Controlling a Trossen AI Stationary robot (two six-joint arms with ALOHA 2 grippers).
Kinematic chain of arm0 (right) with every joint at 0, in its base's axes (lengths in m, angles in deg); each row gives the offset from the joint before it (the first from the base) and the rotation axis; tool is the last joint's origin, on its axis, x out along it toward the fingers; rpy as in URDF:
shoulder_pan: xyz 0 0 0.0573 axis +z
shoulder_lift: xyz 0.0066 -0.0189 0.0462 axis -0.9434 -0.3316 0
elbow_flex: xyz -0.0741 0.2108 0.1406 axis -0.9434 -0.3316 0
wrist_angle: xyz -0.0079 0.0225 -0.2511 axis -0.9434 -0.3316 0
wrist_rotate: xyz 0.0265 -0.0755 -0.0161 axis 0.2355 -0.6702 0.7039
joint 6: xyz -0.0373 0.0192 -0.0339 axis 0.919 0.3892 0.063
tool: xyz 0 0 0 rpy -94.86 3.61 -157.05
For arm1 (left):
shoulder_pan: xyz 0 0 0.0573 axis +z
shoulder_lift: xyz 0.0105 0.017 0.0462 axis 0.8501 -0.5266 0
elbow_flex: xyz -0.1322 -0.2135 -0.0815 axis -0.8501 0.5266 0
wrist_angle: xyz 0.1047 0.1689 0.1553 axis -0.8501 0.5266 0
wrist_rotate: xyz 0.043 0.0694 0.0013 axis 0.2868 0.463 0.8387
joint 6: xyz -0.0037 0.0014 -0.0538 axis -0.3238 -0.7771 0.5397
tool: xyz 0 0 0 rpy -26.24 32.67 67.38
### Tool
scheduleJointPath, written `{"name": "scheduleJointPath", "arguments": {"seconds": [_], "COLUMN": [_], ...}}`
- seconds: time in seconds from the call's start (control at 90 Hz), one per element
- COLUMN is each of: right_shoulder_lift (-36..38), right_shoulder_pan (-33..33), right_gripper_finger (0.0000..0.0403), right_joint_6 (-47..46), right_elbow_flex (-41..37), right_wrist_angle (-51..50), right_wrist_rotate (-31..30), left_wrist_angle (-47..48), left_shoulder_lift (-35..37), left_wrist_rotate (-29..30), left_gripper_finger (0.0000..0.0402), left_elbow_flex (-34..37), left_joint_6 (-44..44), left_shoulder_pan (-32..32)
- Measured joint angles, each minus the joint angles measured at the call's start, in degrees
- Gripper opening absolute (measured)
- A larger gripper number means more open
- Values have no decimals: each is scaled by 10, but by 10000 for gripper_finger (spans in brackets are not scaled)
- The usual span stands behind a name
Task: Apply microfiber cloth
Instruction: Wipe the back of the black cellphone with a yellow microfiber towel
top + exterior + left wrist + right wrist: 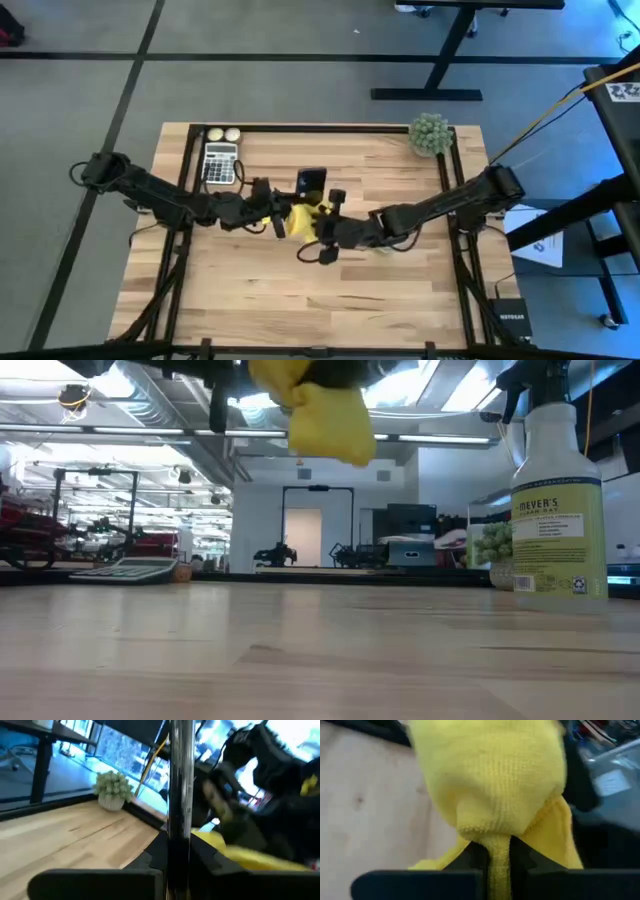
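The black smartphone (311,183) stands upright above the table's middle, and my left gripper (179,855) is shut on it. In the left wrist view it shows as a thin dark bar (180,780), seen edge-on. The yellow microfiber cloth (303,218) hangs bunched just on the phone's near side, with my right gripper (499,852) shut on it. The low view shows the cloth (325,415) well above the tabletop. Whether the cloth touches the phone, I cannot tell. My left gripper pinches the smartphone between its two fingers, one on each flat face, at the lower part (180,845). The fingers come level from the table's left. The phone stands upright above them, clear of the table. My right gripper pinches a gathered fold of the cloth (499,845) between its two fingers, coming from the table's right. The rest of the cloth bulges out ahead of the fingertips (490,775) and hangs clear of the table.
A calculator (220,163) and two small pale balls (223,134) lie at the far left. A small potted plant (430,134) stands at the far right corner. A spray bottle (557,500) stands at the right in the low view. Bare wood (300,300) fills the near half.
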Motion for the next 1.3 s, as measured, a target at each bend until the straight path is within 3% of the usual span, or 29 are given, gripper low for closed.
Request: {"name": "scheduleJointPath", "arguments": {"seconds": [0.089,0.222,0.722,0.944,1.3], "right_shoulder_lift": [-7,-7,67,64,16], "right_shoulder_pan": [4,7,-9,-27,-15], "right_gripper_finger": [14,14,14,14,14], "right_joint_6": [-3,8,175,89,-60], "right_elbow_flex": [2,-1,95,73,-10], "right_wrist_angle": [0,-19,-44,-43,-77], "right_wrist_rotate": [6,-39,-163,-50,61], "left_wrist_angle": [-10,-7,9,9,1], "left_shoulder_lift": [1,1,0,0,-2], "left_wrist_rotate": [-7,-3,-25,-26,-19], "left_gripper_finger": [19,19,19,19,19], "left_elbow_flex": [0,-1,0,1,2], "left_joint_6": [-2,-4,-11,-15,-35], "left_shoulder_pan": [-1,-3,-3,-3,-2]}}
